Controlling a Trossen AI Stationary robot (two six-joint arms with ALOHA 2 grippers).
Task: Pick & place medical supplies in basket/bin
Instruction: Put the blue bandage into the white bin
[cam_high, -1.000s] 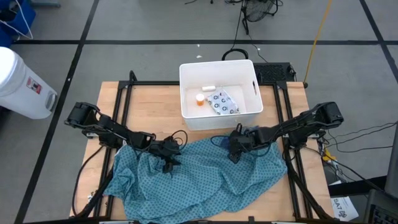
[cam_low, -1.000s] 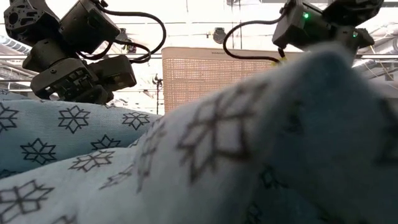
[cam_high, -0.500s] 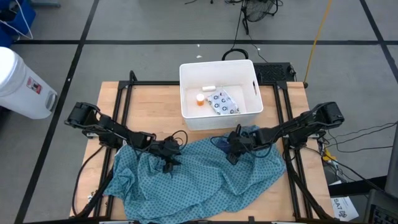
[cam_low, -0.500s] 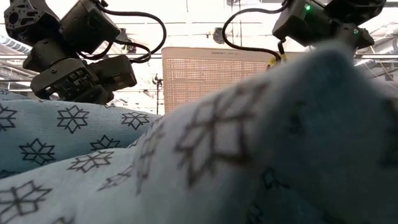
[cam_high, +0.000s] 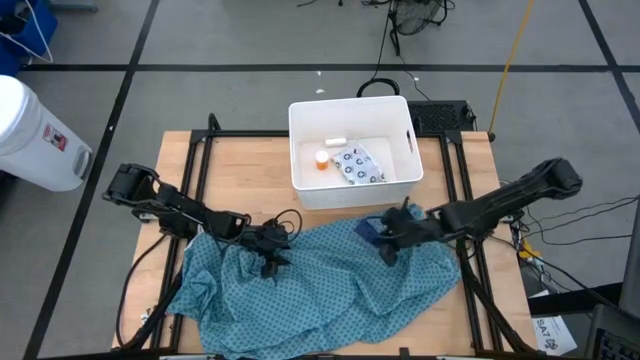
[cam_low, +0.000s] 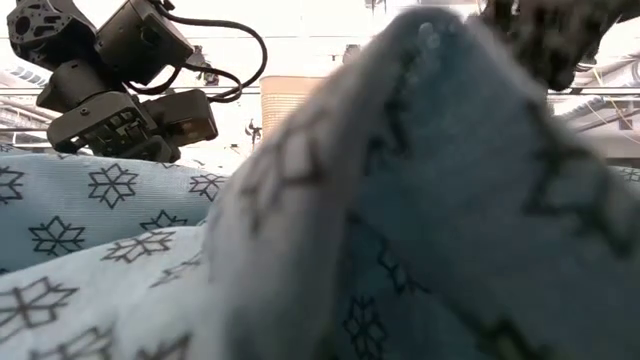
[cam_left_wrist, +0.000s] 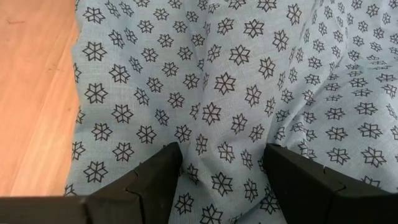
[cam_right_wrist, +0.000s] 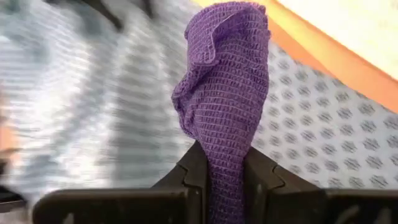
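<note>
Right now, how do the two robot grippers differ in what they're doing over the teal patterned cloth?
The right gripper is shut on a purple woven bandage roll and holds it above the teal snowflake-print cloth; the left gripper holds nothing. The right gripper's jaws pinch the roll tightly; the left gripper's jaws stand apart, fingertips resting on the cloth. Both are dark two-finger grippers over the cloth, short of the white plastic tub.
</note>
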